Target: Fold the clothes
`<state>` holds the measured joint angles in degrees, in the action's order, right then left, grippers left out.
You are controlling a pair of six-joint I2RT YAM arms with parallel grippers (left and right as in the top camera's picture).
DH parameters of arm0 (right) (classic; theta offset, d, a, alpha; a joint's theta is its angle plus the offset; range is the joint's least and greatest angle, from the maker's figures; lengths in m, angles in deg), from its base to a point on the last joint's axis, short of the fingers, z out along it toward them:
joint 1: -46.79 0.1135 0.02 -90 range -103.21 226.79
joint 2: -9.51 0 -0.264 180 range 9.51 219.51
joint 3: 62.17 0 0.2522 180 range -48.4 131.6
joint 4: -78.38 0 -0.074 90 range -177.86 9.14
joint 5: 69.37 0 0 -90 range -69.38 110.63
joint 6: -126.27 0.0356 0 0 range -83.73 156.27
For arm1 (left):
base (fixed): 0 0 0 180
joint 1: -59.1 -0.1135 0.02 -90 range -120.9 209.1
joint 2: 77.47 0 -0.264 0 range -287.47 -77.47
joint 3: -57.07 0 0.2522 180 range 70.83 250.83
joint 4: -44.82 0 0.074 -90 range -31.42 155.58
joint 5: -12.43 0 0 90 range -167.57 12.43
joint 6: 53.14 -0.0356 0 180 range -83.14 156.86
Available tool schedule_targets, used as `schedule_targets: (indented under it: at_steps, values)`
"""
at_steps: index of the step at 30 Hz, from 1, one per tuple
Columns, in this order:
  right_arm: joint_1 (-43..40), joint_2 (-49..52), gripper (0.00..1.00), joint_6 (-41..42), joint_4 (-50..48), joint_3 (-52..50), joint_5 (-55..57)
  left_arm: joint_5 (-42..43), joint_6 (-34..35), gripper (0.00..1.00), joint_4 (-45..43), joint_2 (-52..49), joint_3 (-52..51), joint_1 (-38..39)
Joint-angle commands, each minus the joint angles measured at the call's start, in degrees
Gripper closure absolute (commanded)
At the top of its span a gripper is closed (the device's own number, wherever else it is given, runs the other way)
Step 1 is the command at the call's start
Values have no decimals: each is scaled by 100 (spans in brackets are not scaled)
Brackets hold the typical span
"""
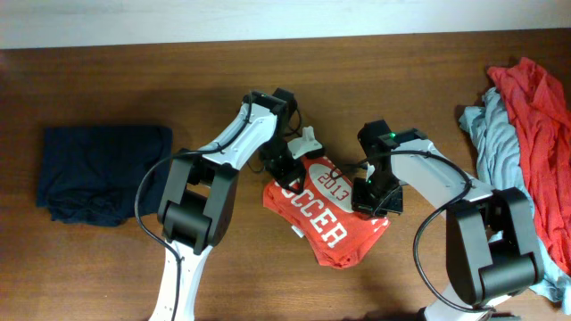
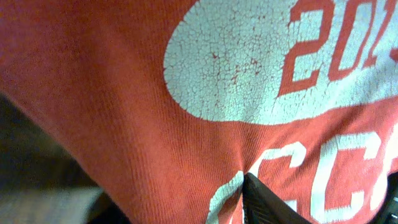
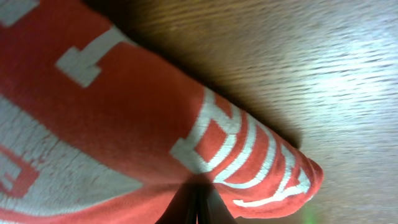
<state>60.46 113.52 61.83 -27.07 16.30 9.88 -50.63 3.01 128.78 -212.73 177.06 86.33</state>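
The orange-red T-shirt (image 1: 326,214) with white "2013 SOCCER" print lies bunched at the table's middle. My left gripper (image 1: 284,172) is at its upper-left edge. In the left wrist view the shirt (image 2: 124,93) fills the frame, and cloth puckers against one black finger (image 2: 266,204). The jaws stand partly open. My right gripper (image 1: 369,198) is at the shirt's right edge. Its fingers (image 3: 199,199) are shut, pinching a fold of the printed cloth (image 3: 124,118) just above the wood.
A navy T-shirt (image 1: 103,174) lies folded at the left. A pile with a red T-shirt (image 1: 535,111) and a grey-blue one (image 1: 492,147) sits at the right edge. The wooden table (image 1: 134,80) ends at a pale wall along the back.
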Motion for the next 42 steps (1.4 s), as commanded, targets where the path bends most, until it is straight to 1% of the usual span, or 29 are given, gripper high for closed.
schedule_targets:
  at_steps: [1,5,6,7,11,13,15,16,17,18,19,20,22,25,33,36,38,42]
  values:
    - [-55,31,93,66,-74,35,664,396,-70,56,225,-232,-39,11]
    - [-175,31,92,-4,-313,35,946,706,-68,55,520,-232,-39,11]
    - [-195,31,91,-4,-385,35,1008,839,-66,53,581,-232,-39,11]
    - [-232,31,92,-20,-516,35,1086,1003,-46,49,640,-232,-39,11]
    - [-330,31,92,-575,-1137,35,1106,1506,9,34,796,-232,-39,11]
    - [-361,31,92,-603,-1200,35,1099,1576,190,31,802,-232,-39,11]
    - [-374,31,92,-603,-1150,35,1104,1569,407,31,772,-232,-39,11]
    - [-374,31,92,-603,-1106,35,1102,1537,601,31,737,-232,-39,11]
    - [-374,31,92,-603,-1051,35,1102,1384,1049,32,678,-232,-39,7]
    - [-374,31,92,-603,-1010,35,1104,1097,1661,31,595,-232,-39,-4]
    - [-374,31,92,-603,-970,35,1104,800,2096,32,509,-232,-39,-17]
    - [-374,31,92,-605,-927,35,1104,557,2382,31,398,-232,-39,-31]
    - [-374,31,92,-603,-874,35,1104,363,2776,32,192,-232,-39,-79]
    - [-374,31,92,-603,-826,35,1104,341,3077,32,4,-232,-39,-234]
    - [-374,31,92,-605,-789,35,1104,420,3080,32,85,-232,-48,-1040]
    - [-374,31,92,-605,-789,35,1106,940,2900,30,81,-232,-114,-1287]
    - [-374,31,92,-605,-791,35,1106,1176,2835,29,61,-232,-247,-1335]
    - [-374,31,92,-605,-793,35,1104,1556,2776,28,-249,-232,-761,-1084]
